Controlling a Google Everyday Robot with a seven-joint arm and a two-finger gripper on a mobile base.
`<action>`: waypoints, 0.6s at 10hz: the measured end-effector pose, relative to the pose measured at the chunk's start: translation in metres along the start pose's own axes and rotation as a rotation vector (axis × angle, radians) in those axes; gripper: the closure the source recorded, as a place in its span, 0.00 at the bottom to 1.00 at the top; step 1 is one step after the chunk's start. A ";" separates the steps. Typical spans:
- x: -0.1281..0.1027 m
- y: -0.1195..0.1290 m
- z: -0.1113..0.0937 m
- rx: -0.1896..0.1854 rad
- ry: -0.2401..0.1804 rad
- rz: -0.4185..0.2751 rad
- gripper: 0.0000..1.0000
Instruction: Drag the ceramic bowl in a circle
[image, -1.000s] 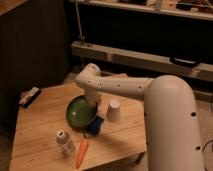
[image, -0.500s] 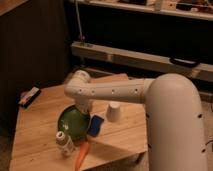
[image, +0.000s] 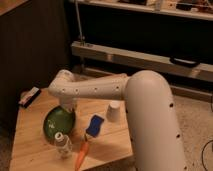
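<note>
Ceramic bowl (image: 57, 125), green and glossy, sits directly beneath my gripper (image: 69, 108), which reaches down onto the bowl's far rim. My fingers are drawn nearly together there and meet the rim. My own wrist hides whether the rim is pinched between them. The bowl spreads out from my fingers toward the near-left side of the wooden table (image: 30, 150).

Just past the bowl's near edge stands a small clear bottle (image: 62, 145), and an orange carrot (image: 81, 154) lies beside it. To the right of my fingers, close by, a blue sponge (image: 95, 125) rests apart from the bowl. Beyond the sponge is a white upturned cup (image: 114, 111). Far to the left, well apart, a dark flat object (image: 30, 96) lies at the table's corner.
</note>
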 end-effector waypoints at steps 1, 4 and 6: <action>0.014 -0.003 0.002 0.005 0.009 0.003 0.86; 0.049 0.020 0.009 0.021 0.011 0.065 0.86; 0.067 0.054 0.016 0.014 0.007 0.131 0.86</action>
